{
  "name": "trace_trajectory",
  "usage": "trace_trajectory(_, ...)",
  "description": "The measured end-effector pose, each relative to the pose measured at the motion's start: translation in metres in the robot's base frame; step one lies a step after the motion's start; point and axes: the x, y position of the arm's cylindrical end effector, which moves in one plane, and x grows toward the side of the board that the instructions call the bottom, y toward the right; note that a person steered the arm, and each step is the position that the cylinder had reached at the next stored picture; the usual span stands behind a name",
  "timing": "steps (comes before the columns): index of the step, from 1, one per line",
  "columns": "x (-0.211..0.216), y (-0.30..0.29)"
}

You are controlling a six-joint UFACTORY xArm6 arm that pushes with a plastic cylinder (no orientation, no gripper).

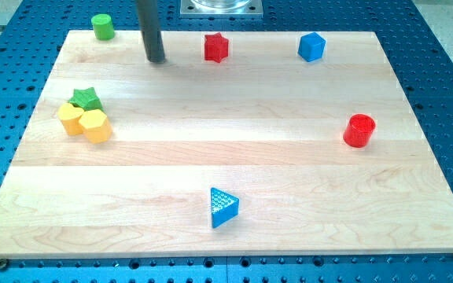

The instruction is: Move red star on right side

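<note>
Nearest, at the view's bottom, the blue triangle (pixel 223 207) is lying alone on the pale wooden desk (pixel 211 149), well apart from everything else. Farther up, the red cylinder (pixel 359 130) is standing near the view's right edge, while at the view's left the green star (pixel 87 98) is touching two yellow blocks (pixel 85 123) in a tight cluster. Farthest back, along the view's top, the green cylinder (pixel 102 26), the red star (pixel 216 47) and the blue cube (pixel 311 46) are sitting in a row.

My tip (pixel 156 59) is resting between the green cylinder and the red star, near the star's left and not touching it. There are no jaws here — only the bare rod, holding nothing.

The step in hand, as I judge it, is lining up for a rightward push. The tip is sitting slightly lower in the view than the star's middle, so it should be meeting the star squarely on its left face — otherwise the star's points may be making it spin or slip aside. The blue cube is lying in the path, so steering slightly toward the view's bottom seems wise.

The desk is lying on a blue perforated base (pixel 447 94), and a metal mount (pixel 220 8) is showing at the top.
</note>
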Motion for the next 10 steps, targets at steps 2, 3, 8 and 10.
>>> trace_trajectory(2,-0.007,0.015)
trace_trajectory(3,-0.007,0.015)
trace_trajectory(8,0.011,0.012)
trace_trajectory(10,-0.027,0.062)
